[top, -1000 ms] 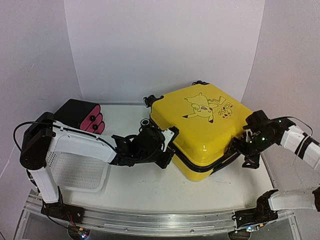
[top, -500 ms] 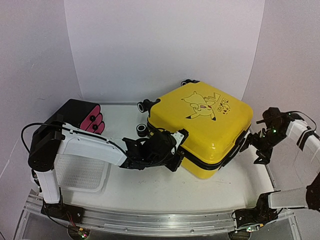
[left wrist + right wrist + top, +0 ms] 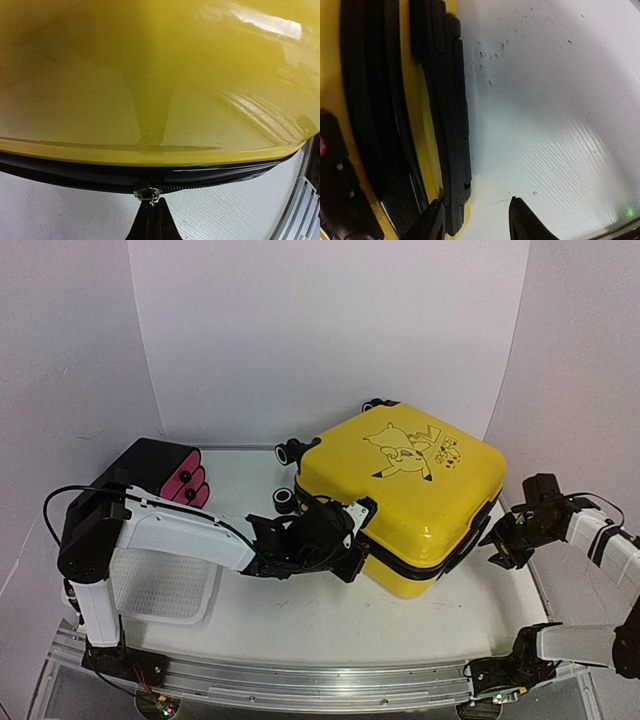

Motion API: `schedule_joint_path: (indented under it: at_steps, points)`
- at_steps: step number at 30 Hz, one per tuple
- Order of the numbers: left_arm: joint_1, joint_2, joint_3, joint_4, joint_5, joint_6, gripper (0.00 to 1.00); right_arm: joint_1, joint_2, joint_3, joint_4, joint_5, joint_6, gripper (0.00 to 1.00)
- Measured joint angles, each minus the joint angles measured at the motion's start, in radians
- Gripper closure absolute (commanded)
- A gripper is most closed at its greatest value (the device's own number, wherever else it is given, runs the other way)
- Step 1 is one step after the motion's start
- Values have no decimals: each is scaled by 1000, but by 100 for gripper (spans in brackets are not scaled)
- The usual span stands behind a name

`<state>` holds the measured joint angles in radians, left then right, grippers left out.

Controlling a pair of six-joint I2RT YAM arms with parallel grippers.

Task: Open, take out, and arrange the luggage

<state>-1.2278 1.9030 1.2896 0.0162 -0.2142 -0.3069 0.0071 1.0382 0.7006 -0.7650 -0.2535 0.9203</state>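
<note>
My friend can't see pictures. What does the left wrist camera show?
The yellow luggage fills most of the picture, very close, with its black zipper band running across underneath. At the bottom middle, the left arm's dark fingers pinch together at the small metal zipper pull, above the white table.

Glossy yellow hard-shell luggage (image 3: 400, 490)

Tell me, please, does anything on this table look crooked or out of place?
The luggage sits turned at an angle to the edges of the table, lid down. The left hand pinches its zipper pull. Nothing looks spilled or damaged.
</note>
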Motion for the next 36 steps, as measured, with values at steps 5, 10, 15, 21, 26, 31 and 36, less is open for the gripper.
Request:
schedule_joint_path:
  at_steps: [5, 10, 15, 21, 26, 31, 36]
  points:
    - [0, 0, 0, 0, 1, -6, 100, 0, 69, -38, 126, 3, 60, 58]
    - [0, 0, 0, 0, 1, -8, 100, 0, 134, -61, 227, -14, 82, 58]
    - [0, 0, 0, 0, 2, -8, 100, 1, 157, -63, 262, -25, 81, 57]
    - [0, 1, 0, -1, 2, -8, 100, 50, 199, -82, 318, 34, 65, 68]
    - [0, 1, 0, -8, -3, -8, 100, 77, 199, -96, 352, 83, 33, 94]
    - [23, -21, -64, 42, 4, -7, 100, 90, 202, -99, 354, 116, -16, 100]
    - [108, -82, -177, 126, 67, 13, 100, 74, 231, -75, 327, 93, -78, 100]
